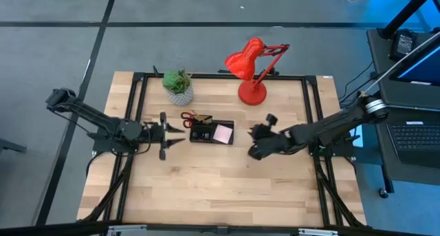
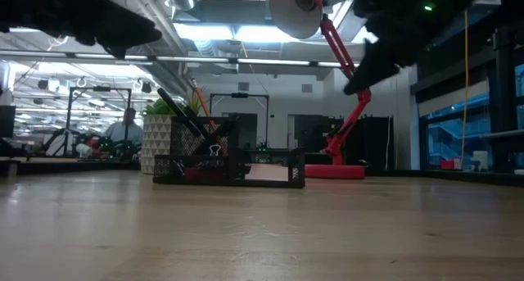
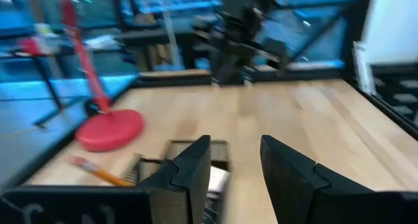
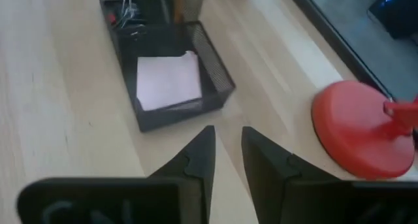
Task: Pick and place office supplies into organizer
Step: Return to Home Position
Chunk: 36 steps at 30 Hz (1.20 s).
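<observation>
Even overhead light on table (image 1: 220, 188), shadows soft. Low view backlit: bright ceiling strips (image 2: 217, 31), faint sheen on table.

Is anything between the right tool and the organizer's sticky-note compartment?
Nothing visible. Only bare table lies between the right tool and the organizer; the lamp base stands off to one side.
</observation>
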Each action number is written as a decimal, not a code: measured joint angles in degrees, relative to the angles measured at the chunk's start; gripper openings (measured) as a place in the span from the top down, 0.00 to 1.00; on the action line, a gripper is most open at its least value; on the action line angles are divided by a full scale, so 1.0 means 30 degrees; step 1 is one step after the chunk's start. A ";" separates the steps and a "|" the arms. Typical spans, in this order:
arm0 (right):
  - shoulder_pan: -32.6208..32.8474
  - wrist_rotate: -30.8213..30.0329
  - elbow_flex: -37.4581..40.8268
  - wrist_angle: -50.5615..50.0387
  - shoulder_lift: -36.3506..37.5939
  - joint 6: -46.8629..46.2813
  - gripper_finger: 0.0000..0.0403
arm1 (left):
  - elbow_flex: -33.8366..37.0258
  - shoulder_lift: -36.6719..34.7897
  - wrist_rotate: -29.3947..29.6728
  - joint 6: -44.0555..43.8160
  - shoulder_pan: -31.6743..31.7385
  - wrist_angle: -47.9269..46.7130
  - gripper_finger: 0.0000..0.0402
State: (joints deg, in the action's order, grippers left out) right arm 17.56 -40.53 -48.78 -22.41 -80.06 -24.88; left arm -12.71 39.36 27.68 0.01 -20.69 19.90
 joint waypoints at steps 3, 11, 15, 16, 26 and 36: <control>-0.0025 0.0008 0.2131 0.1836 0.2086 -0.0118 0.80 | -0.0018 -0.0995 0.0228 0.0133 0.1453 0.0025 0.68; -0.0664 0.0008 0.5799 0.5560 0.5739 0.1167 0.80 | -0.0022 -0.2535 -0.1302 0.1338 0.6900 -0.0124 0.68; -0.0821 -0.0027 0.6775 0.5680 0.7540 0.1549 0.80 | -0.0022 -0.3654 -0.1530 0.1619 0.9143 -0.0134 0.68; -0.0821 -0.0192 0.7030 0.5687 0.8075 0.1753 0.80 | -0.0022 -0.4053 -0.1559 0.1619 0.9618 -0.0162 0.68; -0.0821 -0.1180 0.9720 0.5650 1.4143 0.2586 0.80 | -0.0029 -0.8592 -0.4261 0.1102 1.2928 -0.4737 0.68; -0.0821 -0.1188 1.2071 0.5514 1.9553 0.3624 0.80 | -0.0029 -1.2289 -0.4275 0.0895 1.4376 -0.7561 0.68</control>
State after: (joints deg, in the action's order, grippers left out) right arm 15.09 -44.09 -12.57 -5.87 -21.40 -14.00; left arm -12.80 2.49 14.85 2.69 22.44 -2.78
